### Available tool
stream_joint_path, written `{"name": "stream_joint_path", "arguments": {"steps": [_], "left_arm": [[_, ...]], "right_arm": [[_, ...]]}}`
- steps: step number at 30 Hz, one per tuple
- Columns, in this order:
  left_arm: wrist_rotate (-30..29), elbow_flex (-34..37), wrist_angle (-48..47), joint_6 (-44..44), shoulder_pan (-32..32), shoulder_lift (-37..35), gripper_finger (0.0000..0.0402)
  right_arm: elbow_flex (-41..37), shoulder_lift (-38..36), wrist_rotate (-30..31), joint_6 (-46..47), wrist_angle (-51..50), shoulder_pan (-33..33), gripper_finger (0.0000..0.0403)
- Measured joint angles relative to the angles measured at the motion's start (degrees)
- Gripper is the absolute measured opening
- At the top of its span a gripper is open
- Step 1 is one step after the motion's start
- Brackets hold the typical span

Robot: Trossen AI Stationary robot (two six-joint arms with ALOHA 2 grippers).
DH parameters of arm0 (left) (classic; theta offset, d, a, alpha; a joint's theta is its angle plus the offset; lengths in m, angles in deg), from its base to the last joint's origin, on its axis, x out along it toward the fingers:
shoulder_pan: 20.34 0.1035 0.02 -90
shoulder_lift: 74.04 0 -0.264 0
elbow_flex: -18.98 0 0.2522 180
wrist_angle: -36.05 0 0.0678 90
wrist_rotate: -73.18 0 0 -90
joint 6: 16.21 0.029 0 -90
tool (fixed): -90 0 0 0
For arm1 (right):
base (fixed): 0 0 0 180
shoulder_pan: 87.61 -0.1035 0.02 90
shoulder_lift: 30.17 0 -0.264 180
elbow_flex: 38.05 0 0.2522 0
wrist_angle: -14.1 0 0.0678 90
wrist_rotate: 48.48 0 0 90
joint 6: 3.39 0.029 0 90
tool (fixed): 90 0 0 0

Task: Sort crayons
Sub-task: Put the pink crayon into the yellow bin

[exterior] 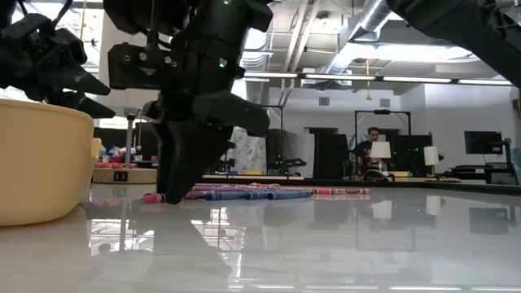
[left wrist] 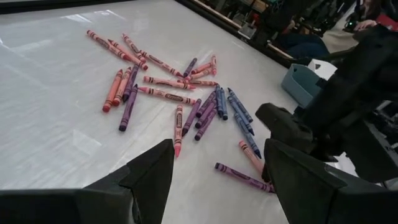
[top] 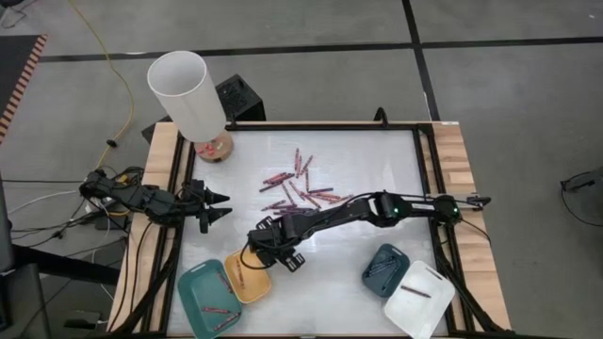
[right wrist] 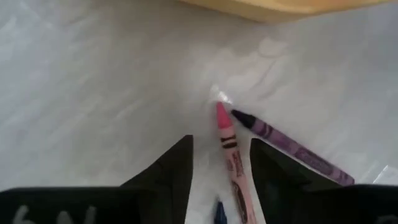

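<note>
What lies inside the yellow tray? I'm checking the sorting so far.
In the high view, the yellow tray holds one crayon. The right hand overhangs its upper edge, so anything beneath there is hidden.

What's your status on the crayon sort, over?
Right gripper open astride pink crayon on table, by yellow tray. Left gripper open, waiting. Purple crayon lies close alongside.

Grey tiled floor (top: 509, 85), exposed ceiling ducts (exterior: 366, 16)
</note>
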Motion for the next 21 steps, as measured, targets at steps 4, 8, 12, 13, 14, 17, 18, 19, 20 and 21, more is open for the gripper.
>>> {"name": "stream_joint_path", "arguments": {"steps": [4,8,12,13,14,17,18,19,20,21], "left_arm": [[0.0,0.0,0.0,0.0,0.0,0.0,0.0240],[0.0,0.0,0.1,0.0,0.0,0.0,0.0240],[0.0,0.0,0.1,0.0,0.0,0.0,0.0240],[0.0,0.0,0.0,0.0,0.0,0.0,0.0240],[0.0,0.0,0.0,0.0,0.0,0.0,0.0240],[0.0,0.0,0.0,0.0,0.0,0.0,0.0240],[0.0,0.0,0.0,0.0,0.0,0.0,0.0240],[0.0,0.0,0.0,0.0,0.0,0.0,0.0240],[0.0,0.0,0.0,0.0,0.0,0.0,0.0240],[0.0,0.0,0.0,0.0,0.0,0.0,0.0240]], "right_arm": [[0.1,0.4,-0.2,0.6,-0.8,0.3,0.0161],[0.1,0.5,-1.3,1.2,-1.7,1.1,0.0140],[0.1,0.5,-3.0,3.8,-1.8,1.9,0.0114],[0.1,0.5,-3.1,4.6,-1.9,2.0,0.0107],[0.1,0.5,-3.2,5.4,-1.9,2.2,0.0099],[0.1,0.5,-3.3,6.7,-1.9,2.4,0.0074],[0.1,0.5,-3.3,7.0,-1.7,2.4,0.0065],[0.1,0.5,-3.3,7.2,-1.6,2.4,0.0056],[0.0,0.5,-3.2,7.5,-1.5,2.4,0.0047],[0.0,0.5,-3.2,8.1,-1.4,2.4,0.0037]]}}
